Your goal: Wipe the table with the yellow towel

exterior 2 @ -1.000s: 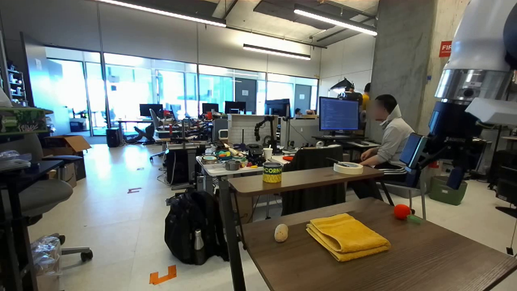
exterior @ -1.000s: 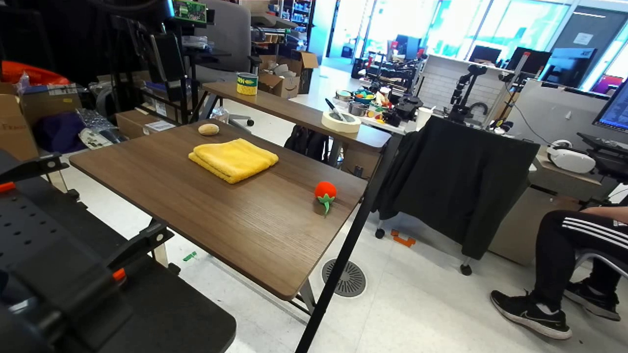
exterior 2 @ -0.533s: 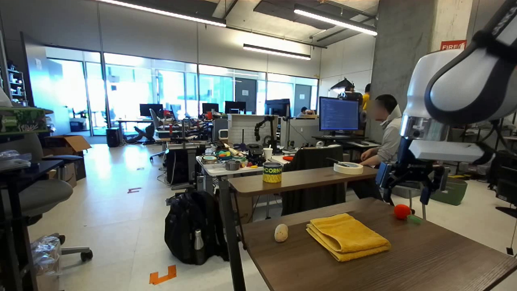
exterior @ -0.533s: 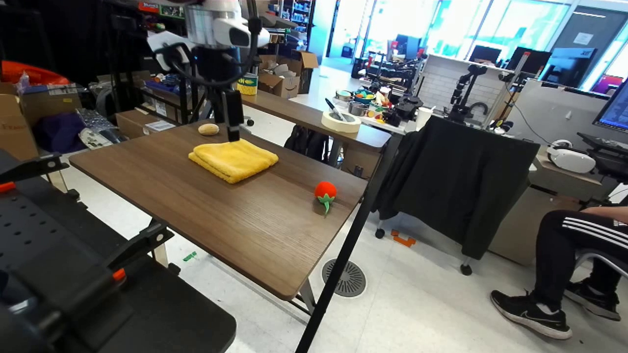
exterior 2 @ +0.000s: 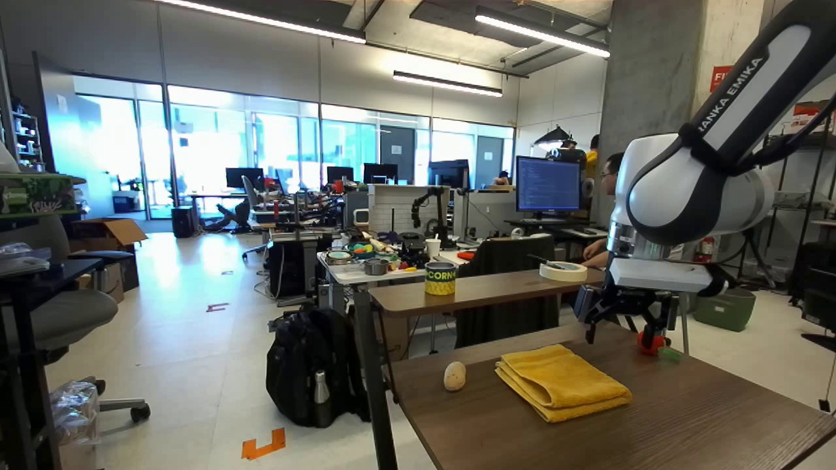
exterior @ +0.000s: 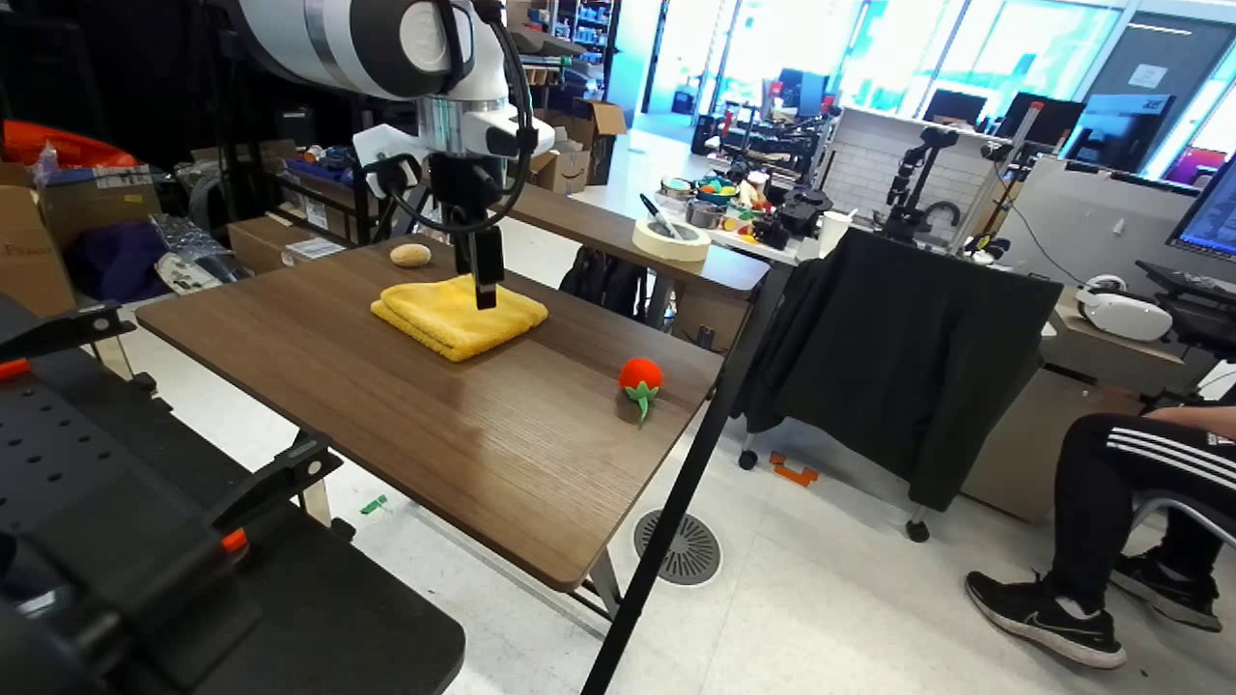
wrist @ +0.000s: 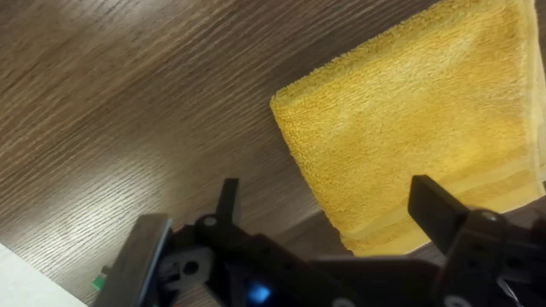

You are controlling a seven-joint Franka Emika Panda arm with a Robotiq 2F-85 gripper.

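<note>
The yellow towel (exterior: 439, 314) lies folded flat on the dark brown table (exterior: 386, 396); both exterior views show it. My gripper (exterior 2: 618, 339) hangs above the tabletop, pointing down, its jaws wide apart and holding nothing. From the wrist, the towel (wrist: 396, 128) fills the right side, with bare wood to its left. In that view, one fingertip of the gripper (wrist: 325, 178) is over the wood and the other over the towel, so a towel edge runs between them. Whether either finger touches anything cannot be told.
A red-orange ball with a green stem (exterior: 641, 376) rests near a table edge; a beige potato-like object (exterior 2: 454, 376) lies beyond the towel. Along the back, a narrow raised shelf (exterior 2: 496, 288) bears a corn can (exterior 2: 441, 279) and a tape roll (exterior: 670, 241).
Over the last second the arm has come across and lowered, bringing the open gripper down close above the towel. Towel, ball and beige object have stayed put.
</note>
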